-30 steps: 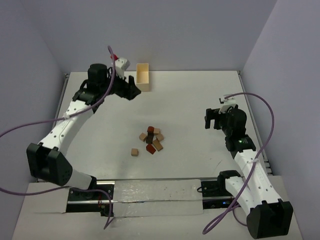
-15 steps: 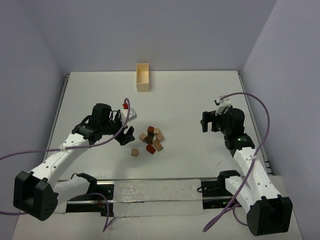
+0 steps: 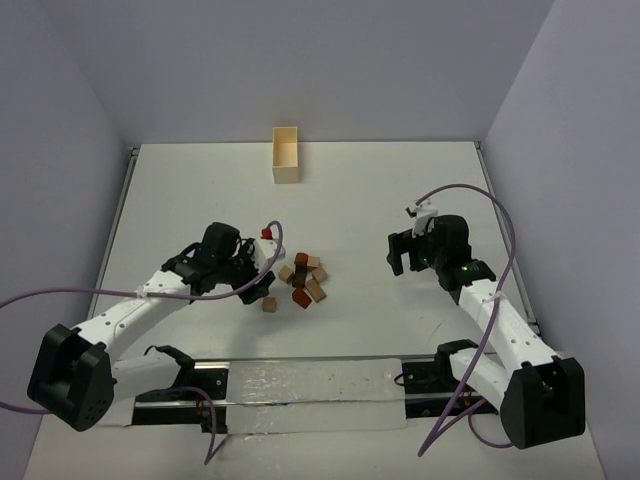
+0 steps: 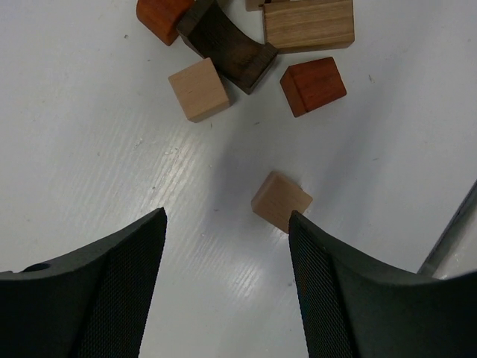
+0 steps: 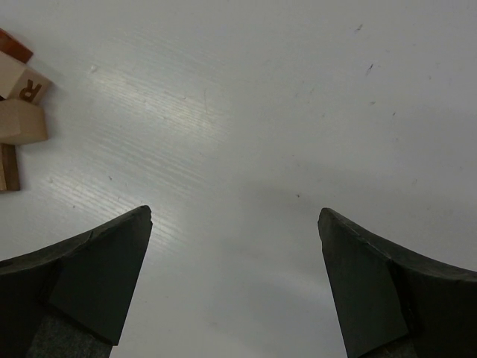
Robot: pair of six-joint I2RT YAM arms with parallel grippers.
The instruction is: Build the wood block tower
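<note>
The left gripper [image 4: 226, 216] is spread and empty, a lone tan cube [image 4: 281, 201] just ahead; the right gripper [image 5: 234, 214] is spread too. Only the top view shows the pale box [image 3: 286, 155] at the counter's [image 3: 400, 180] far edge.

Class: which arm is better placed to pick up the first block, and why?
Left. The left tool hangs open just above the lone tan cube. The right tool, also open, faces the table, with blocks only at its view's edge.
</note>
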